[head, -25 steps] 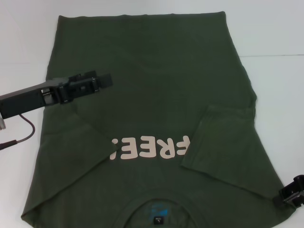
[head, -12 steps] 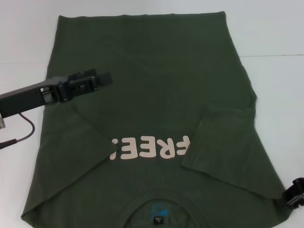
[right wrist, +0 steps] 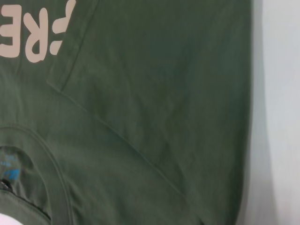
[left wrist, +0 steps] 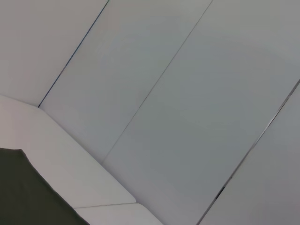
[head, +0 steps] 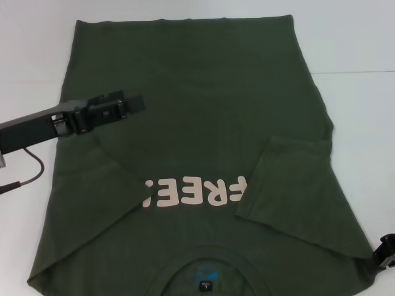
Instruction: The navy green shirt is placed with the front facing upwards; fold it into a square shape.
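Navy green shirt (head: 203,142) lay flat on white counter (head: 364,105), collar at near edge, hem far, both sleeves folded in. Left pincer (head: 126,105) hovered over shirt's left side, clearly nearer; can't tell if apart. Right pincer (head: 387,250) off near-right corner, can't tell either.

It looks like a plain test room or lab: a bare white counter (head: 358,43) joined from panels, and at 12 o'clock behind it a smooth pale panelled wall (left wrist: 187,93).
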Robot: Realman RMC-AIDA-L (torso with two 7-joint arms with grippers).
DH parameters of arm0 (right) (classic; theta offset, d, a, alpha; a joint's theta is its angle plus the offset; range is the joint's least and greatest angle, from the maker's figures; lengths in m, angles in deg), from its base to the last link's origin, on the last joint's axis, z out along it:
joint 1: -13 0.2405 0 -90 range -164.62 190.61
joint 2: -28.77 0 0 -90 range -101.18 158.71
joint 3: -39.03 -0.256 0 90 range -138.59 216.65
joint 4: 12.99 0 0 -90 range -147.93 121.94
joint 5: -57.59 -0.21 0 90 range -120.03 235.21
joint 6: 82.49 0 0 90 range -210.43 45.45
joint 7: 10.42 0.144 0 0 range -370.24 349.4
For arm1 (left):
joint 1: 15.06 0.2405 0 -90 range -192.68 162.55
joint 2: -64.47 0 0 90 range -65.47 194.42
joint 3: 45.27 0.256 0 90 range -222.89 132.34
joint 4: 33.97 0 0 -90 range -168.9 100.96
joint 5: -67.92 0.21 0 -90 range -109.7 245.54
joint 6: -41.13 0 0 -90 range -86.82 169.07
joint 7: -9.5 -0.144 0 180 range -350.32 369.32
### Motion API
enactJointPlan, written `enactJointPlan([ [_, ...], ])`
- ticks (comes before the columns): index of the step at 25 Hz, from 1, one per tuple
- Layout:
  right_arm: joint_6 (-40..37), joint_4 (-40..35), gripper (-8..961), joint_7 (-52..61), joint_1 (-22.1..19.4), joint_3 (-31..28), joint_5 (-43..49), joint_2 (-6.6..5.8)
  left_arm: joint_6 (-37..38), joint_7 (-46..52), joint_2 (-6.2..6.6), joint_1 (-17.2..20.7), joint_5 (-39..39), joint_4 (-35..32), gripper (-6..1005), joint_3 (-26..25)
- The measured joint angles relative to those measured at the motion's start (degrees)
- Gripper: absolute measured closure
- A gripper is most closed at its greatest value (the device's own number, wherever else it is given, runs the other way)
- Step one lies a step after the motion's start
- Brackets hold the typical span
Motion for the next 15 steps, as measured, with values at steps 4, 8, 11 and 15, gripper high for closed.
enactJointPlan([
  [4, 0.1, 0.0, 923, -2.0, -0.6, -1.0, -0.6, -0.16, 0.2, 0.2, 0.02, 0.2, 0.0, -0.2, 92, 0.0],
  [8, -0.4, 0.0, 924, -4.7, -1.2, -3.1, -2.2, -0.29, 1.5, 2.9, 0.31, 1.0, 0.6, -2.1, 93, 0.1],
  [11, -0.6, 0.0, 924, -7.4, -2.3, -4.3, -5.1, -0.42, 3.6, 6.9, 0.56, 2.6, 2.3, -6.2, 94, 0.1],
  [15, 0.0, 0.6, 924, -10.6, -3.8, -4.8, -8.0, -0.5, 5.0, 13.8, 0.68, 5.1, 4.7, -12.2, 96, -0.3],
])
